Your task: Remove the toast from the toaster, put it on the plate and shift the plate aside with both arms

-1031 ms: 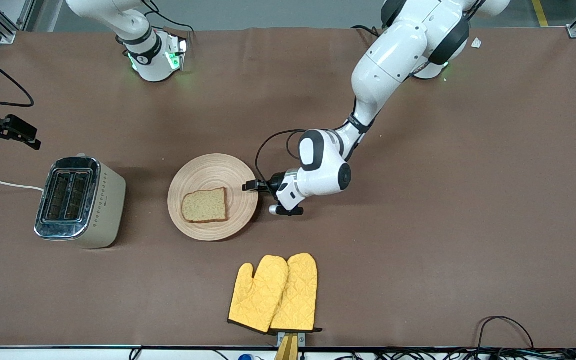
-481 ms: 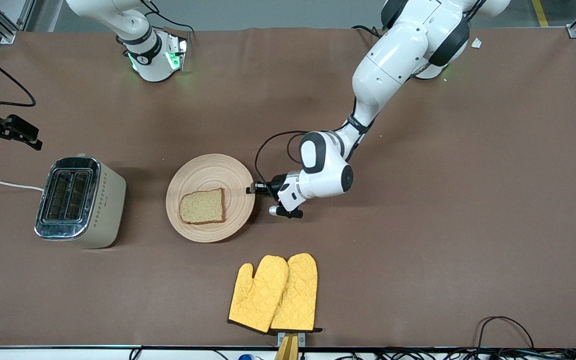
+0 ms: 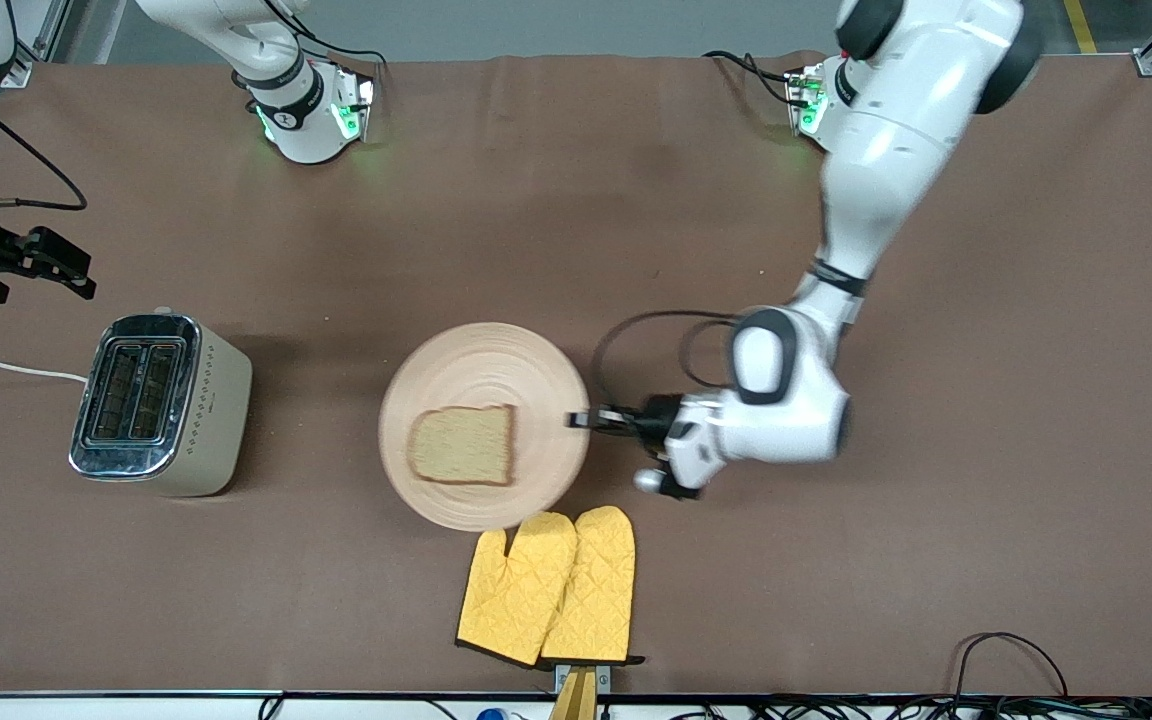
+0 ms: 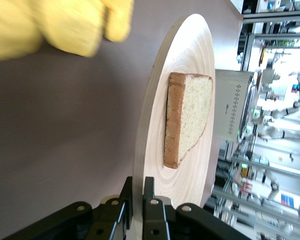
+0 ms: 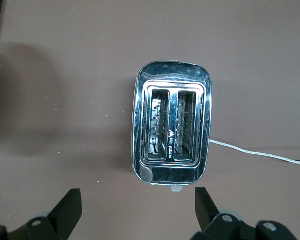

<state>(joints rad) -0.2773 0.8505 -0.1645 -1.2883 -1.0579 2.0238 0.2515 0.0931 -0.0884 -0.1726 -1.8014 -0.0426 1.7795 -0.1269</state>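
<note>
The round pale wooden plate carries the toast, a speckled slice with a darker crust. My left gripper is shut on the plate's rim at the side toward the left arm's end and holds it well above the table, with the rim over the mitts' tips. In the left wrist view the two fingers clamp the rim of the plate, and the toast lies flat on it. My right gripper waits open over the table by the toaster, and its wrist view shows it empty.
A silver two-slot toaster stands toward the right arm's end, with its white cord trailing off; it also shows in the right wrist view. Two yellow quilted oven mitts lie nearer the front camera than the plate.
My left gripper has carried the plate with the toast toward the left arm's end and nearer the front camera, up to the mitts. The right gripper has barely moved.
</note>
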